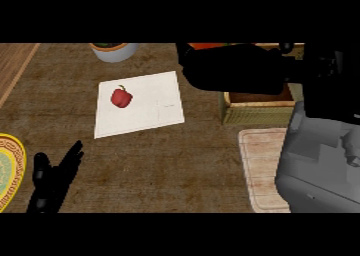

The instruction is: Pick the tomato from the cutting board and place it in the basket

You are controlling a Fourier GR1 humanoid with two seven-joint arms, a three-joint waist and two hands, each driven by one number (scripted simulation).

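Overhead, right hand (235, 67) curls around something red above the basket (258, 112); left hand (54, 177) rests open

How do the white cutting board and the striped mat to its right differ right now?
The white cutting board is plain white and lies tilted, near the middle of the counter; the striped mat is pale pink-beige with faint stripes and lies nearer, at the right. The board carries a red vegetable and shows whole; the mat is partly hidden by the right forearm. Both lie flat on the brown counter.
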